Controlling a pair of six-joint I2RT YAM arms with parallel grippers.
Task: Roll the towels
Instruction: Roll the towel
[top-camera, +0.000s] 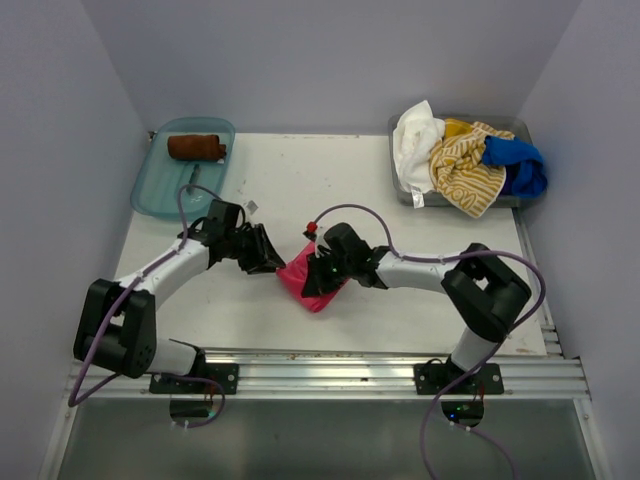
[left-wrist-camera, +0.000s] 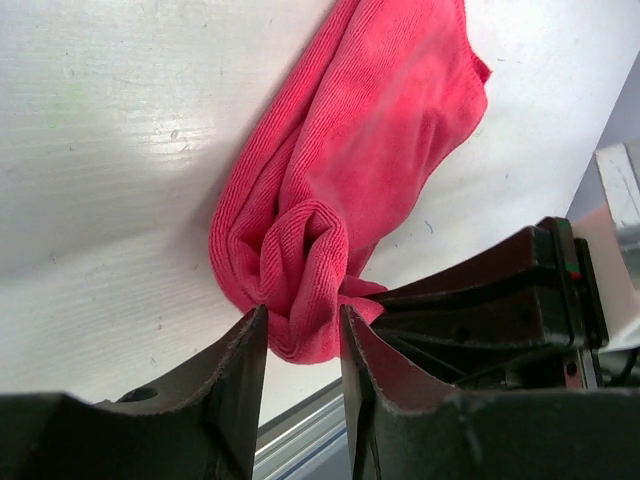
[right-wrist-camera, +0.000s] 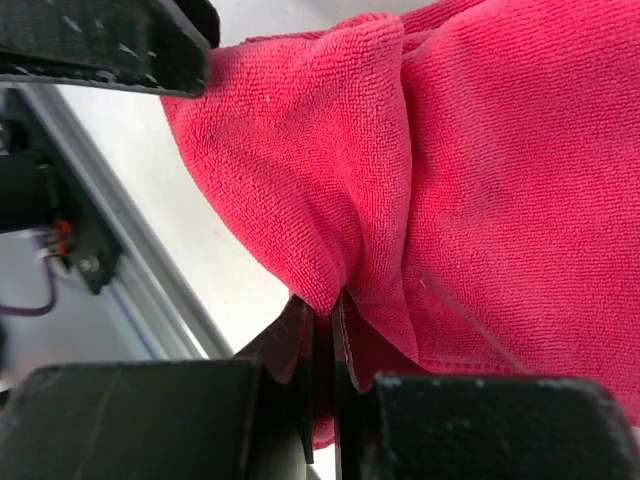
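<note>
Standing by the table, I see the hot pink towel lying mid-table, nearer the front rail than the back wall, 1 end bunched into a loose roll. The right gripper has its fingers pinched tight on a fold of it. The left gripper has its fingers apart with the rolled end between them; whether the pads touch the cloth I can't quite tell.

With only 1 firm hold, the roll may slacken and spring open. The 2 grippers sit almost nose to nose, so a careless move could knock them together.

The rail is a short way from the roll, leaving some room forward. Toward the back, the bare table between the teal tray and the grey bin is open.
</note>
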